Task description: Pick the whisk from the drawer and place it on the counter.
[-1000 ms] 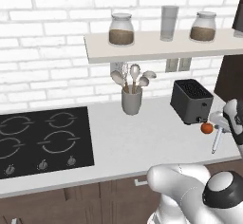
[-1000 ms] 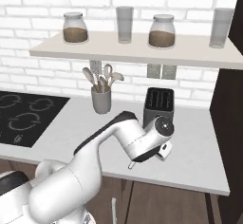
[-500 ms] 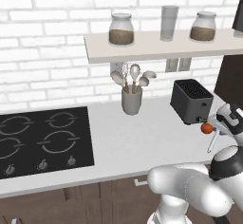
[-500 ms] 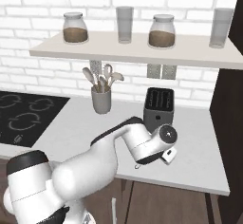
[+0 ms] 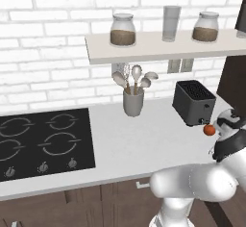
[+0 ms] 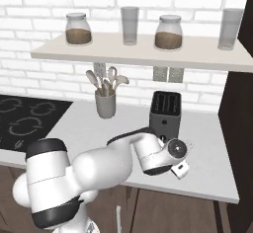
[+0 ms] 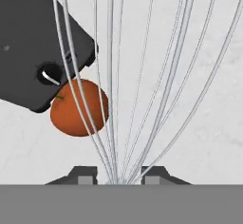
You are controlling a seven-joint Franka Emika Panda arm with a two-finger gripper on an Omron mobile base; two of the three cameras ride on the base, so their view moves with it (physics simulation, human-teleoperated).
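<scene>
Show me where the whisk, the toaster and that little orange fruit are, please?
whisk (image 7: 163, 90), hand view, on a wire loop of its head.
toaster (image 5: 193, 103), left base view, on its dark side wall.
orange fruit (image 7: 71, 116), hand view, on its round skin beside the toaster's knob.

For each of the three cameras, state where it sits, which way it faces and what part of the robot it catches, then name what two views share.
Left base view: behind the arm to its left, facing the counter and brick wall; white arm at lower right.
Right base view: behind to its right, same counter; arm at lower left reaching toward the toaster.
Hand view: on the hand, looking along the gripper, shut on the whisk, down at the counter; finger tips at bottom.
Shared: the toaster and a small orange fruit appear in the left base and hand views.
</scene>
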